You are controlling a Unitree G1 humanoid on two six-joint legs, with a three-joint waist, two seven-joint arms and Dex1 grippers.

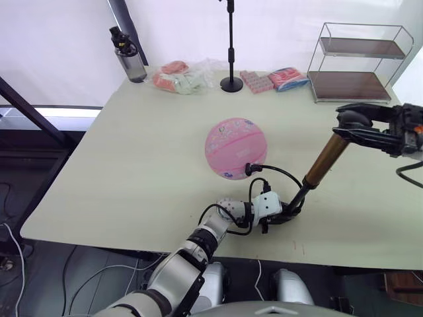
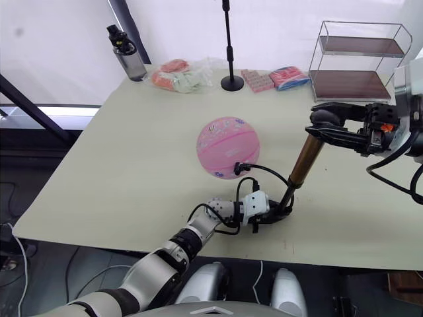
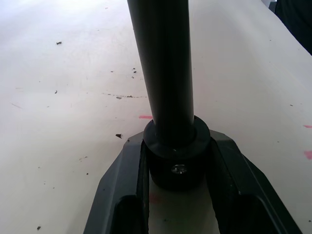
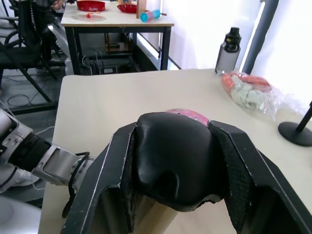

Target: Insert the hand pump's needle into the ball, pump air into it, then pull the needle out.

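silver arms, black cables, black pincer (image 1: 283, 212)

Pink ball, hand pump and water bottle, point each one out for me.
Pink ball (image 1: 232, 144), left eye view, upper middle of its surface.
Hand pump (image 1: 325, 160), left eye view, middle of the bronze cylinder.
Water bottle (image 1: 130, 63), left eye view, grey body below the black cap.
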